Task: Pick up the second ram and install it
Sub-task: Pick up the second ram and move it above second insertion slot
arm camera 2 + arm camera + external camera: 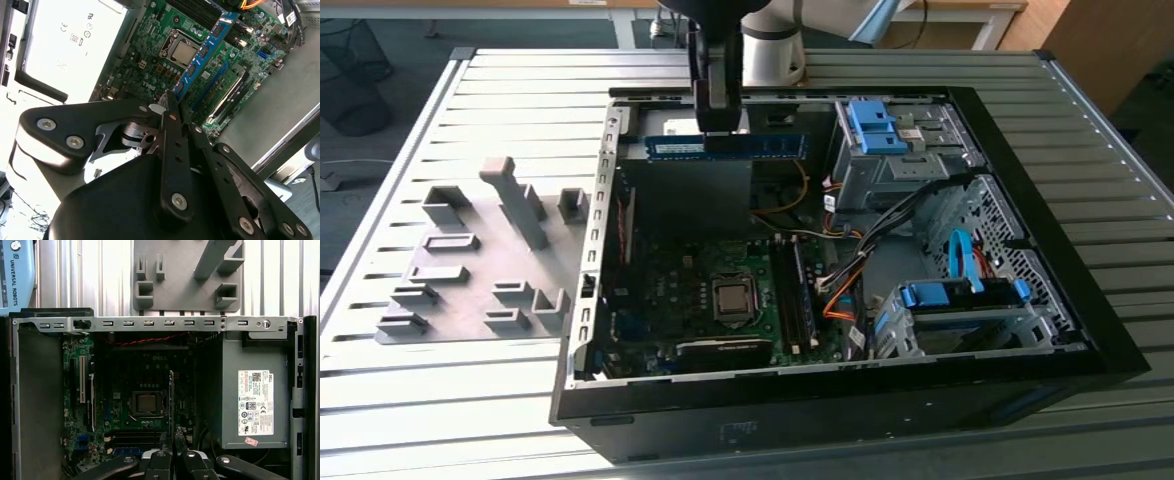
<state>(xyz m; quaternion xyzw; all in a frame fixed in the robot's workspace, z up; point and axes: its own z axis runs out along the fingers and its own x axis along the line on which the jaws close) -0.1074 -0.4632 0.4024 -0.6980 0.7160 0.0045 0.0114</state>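
Observation:
In the exterior view, my gripper (pixel 716 130) hangs over the open computer case (pixel 587 300). It is shut on the second ram (pixel 727 147), a long blue stick held level above the motherboard. In the second wrist view the second ram (pixel 202 52) reaches out from my gripper (pixel 171 102) over the motherboard. The first wrist view shows the second ram (pixel 171 400) edge-on beyond my gripper (pixel 172 439). A darker green stick (pixel 227 92) sits in a motherboard slot (pixel 803 300).
A grey fixture plate (pixel 480 260) with raised blocks lies on the slatted table on the exterior view's left. Drive bays with blue clips (pixel 881 125) (pixel 961 295) and orange cables (pixel 841 295) fill the case's other side. The processor socket (pixel 731 298) is mid-board.

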